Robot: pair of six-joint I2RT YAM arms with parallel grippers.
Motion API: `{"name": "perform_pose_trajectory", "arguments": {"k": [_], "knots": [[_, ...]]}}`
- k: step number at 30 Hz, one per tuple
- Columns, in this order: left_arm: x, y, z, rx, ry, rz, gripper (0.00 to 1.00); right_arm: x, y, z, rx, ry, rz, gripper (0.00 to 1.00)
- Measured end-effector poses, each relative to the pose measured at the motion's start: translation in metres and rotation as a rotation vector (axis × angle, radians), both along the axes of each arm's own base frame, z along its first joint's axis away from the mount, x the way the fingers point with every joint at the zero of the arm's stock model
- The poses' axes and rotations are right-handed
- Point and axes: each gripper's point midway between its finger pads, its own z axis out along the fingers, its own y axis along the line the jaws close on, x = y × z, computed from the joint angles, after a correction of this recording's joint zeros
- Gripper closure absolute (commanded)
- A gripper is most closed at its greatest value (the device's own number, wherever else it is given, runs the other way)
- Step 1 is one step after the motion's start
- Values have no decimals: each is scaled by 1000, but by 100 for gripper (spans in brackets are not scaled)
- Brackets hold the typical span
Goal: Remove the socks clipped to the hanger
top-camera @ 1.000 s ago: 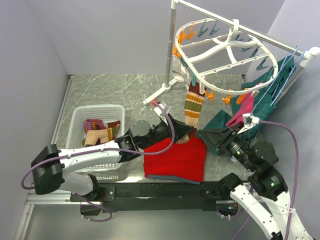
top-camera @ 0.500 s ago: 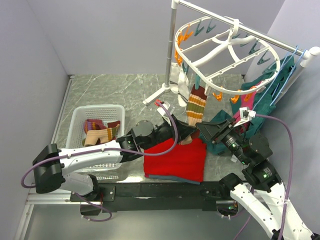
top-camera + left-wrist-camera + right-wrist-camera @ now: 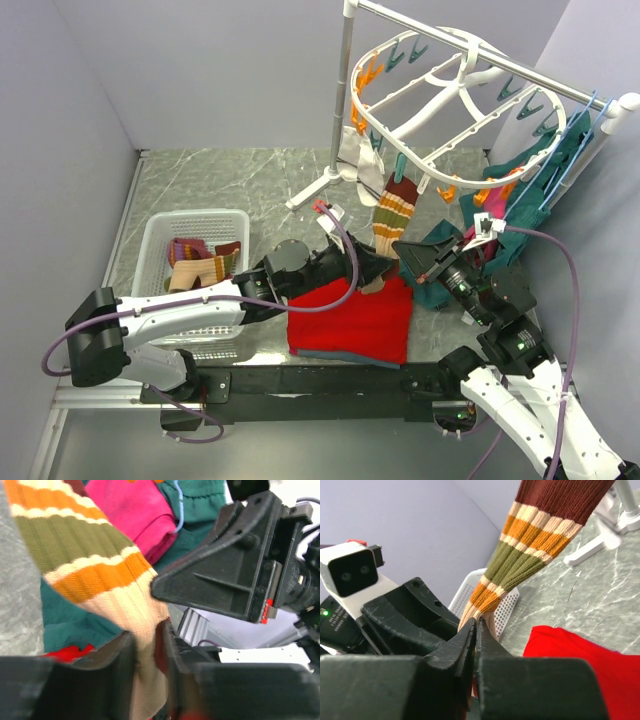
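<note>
While ribbed striped sock (image 3: 540, 535) hangs, R gripper (image 3: 476, 624) pinches its cream toe, L gripper (image 3: 146, 641) hold unclear.

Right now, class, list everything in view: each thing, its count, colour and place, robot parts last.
rack: one, pale grey, pole at back centre.
hanger: one, white with orange and teal pegs, on the rack's rail, upper right.
striped sock: one, maroon, orange, olive and cream, hanging from the hanger.
basket: one, white, left, holding several socks.
red cloth: one, flat, front centre.
garments: teal and pink, hanging at right.
left gripper: black, sock's toe between its fingers.
right gripper: black, shut on the same toe.
</note>
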Motion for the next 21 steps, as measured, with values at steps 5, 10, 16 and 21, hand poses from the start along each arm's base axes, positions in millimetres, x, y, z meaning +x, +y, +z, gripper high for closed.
{"name": "perform_pose_trajectory", "arguments": {"k": [5, 10, 16, 21], "knots": [[-7, -1, 2, 5, -24, -39, 32, -1, -2, 3, 6, -12, -5, 100], [-6, 11, 12, 0, -52, -49, 28, -2, -1, 3, 6, -15, 3, 100], [35, 35, 35, -16, -76, -42, 17, -6, 0, 4, 4, -27, 16, 100], [78, 37, 67, -45, -85, -41, 15, -8, 1, 4, 2, -27, 31, 100]]}}
